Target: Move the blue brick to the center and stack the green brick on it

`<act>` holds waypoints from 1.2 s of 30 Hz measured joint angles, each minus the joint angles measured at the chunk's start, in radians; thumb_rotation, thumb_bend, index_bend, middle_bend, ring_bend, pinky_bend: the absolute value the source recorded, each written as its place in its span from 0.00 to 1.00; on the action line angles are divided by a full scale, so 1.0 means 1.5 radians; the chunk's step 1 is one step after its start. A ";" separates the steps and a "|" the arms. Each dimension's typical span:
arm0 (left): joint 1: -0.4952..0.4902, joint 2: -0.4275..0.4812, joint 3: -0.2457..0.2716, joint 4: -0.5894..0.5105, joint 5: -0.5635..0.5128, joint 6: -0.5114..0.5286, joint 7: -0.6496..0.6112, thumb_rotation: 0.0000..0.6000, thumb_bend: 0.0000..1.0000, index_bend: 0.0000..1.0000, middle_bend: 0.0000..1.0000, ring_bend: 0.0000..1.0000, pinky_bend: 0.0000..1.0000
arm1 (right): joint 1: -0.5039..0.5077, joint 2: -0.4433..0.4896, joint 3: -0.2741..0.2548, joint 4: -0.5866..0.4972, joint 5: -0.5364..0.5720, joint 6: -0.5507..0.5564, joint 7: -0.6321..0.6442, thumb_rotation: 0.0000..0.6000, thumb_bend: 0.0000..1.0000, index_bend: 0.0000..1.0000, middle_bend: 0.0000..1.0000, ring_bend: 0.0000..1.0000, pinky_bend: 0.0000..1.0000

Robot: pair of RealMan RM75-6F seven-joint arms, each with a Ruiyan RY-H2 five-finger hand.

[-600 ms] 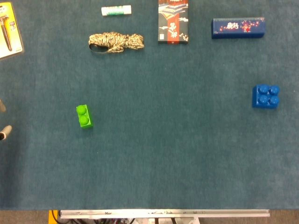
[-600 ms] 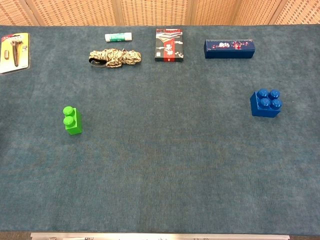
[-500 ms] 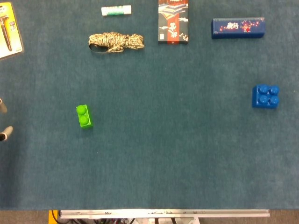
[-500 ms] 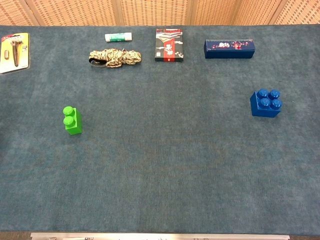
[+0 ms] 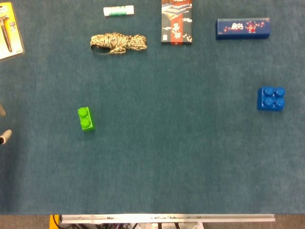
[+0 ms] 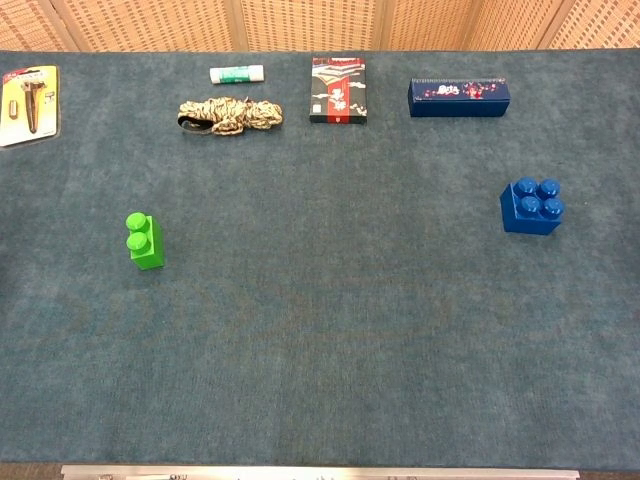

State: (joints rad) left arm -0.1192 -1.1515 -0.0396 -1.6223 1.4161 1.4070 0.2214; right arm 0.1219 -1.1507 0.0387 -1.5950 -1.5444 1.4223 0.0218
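At the far left edge of the head view, only pale fingertips [image 5: 4, 137] of the left hand [image 5: 2, 125] are showing, and they are sitting a touch lower than half a second ago, so the hand is barely drifting; whether it is released or clenched I cannot tell, though nothing appears to be in it. The small green plastic two-stud brick [image 5: 86, 119] is standing on the blue-grey felt counter [image 5: 162, 157] to the right of those fingertips, near but apart, unmoved. Far across from the hand, the blue plastic four-stud brick [image 5: 270, 98] is also staying exactly where it was, well short of the middle. The right hand is appearing in neither view. So nothing is being grasped yet: the blue brick's move to the centre, the first step, looks not yet begun.
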 measured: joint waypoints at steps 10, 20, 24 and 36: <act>0.004 0.014 0.003 -0.010 0.010 0.010 -0.020 1.00 0.00 0.49 0.42 0.28 0.38 | 0.045 0.027 0.011 -0.068 0.047 -0.096 -0.043 1.00 0.09 0.21 0.05 0.00 0.02; 0.005 0.022 0.004 -0.015 0.011 0.009 -0.035 1.00 0.00 0.49 0.42 0.28 0.38 | 0.101 0.041 0.041 -0.116 0.201 -0.193 -0.164 1.00 0.09 0.21 0.02 0.00 0.00; 0.005 0.024 0.005 -0.016 0.012 0.006 -0.039 1.00 0.00 0.49 0.42 0.28 0.38 | 0.127 0.035 0.051 -0.120 0.263 -0.230 -0.196 1.00 0.09 0.21 0.02 0.00 0.00; 0.002 0.030 0.006 -0.017 0.015 0.001 -0.053 1.00 0.00 0.49 0.42 0.28 0.38 | 0.186 -0.029 0.054 -0.087 0.356 -0.282 -0.254 1.00 0.09 0.21 0.02 0.00 0.00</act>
State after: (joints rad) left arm -0.1167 -1.1068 -0.0305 -1.6482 1.4381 1.4085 0.1412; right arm 0.4012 -1.1941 0.1202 -1.7251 -1.0102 0.9995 -0.3599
